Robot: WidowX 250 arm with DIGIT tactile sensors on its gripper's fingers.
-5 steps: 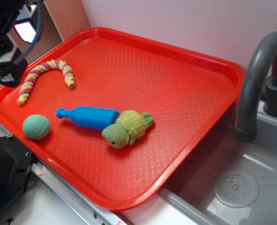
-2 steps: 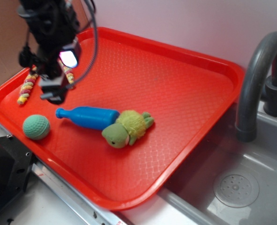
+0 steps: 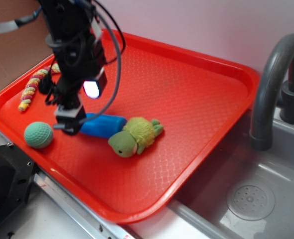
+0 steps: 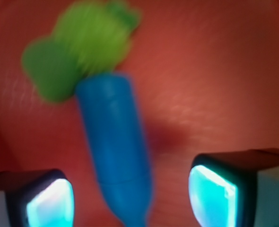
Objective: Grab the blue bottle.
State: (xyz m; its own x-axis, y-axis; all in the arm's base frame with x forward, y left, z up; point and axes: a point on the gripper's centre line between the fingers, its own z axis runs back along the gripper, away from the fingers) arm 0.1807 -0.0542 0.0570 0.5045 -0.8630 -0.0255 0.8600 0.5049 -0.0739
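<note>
Blue bottle [image 3: 103, 124]: lying flat on red tray [image 3: 187, 99], base against plush turtle [image 3: 134, 136]. Gripper [image 3: 68, 121]: jaws spread, empty, straddling the neck, apparently centred (wrist view blurred). Risk: closing on tapered neck, bottle squirts out toward green ball [image 3: 38, 135].

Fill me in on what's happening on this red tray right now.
The robot arm is going for the blue bottle, which lies on its side on the red tray with its base against a green plush turtle. The gripper is open and hangs over the bottle's neck end, one finger on each side in the wrist view, nothing gripped yet. A green ball sits just beside it, and a braided rope toy lies farther back.
</note>
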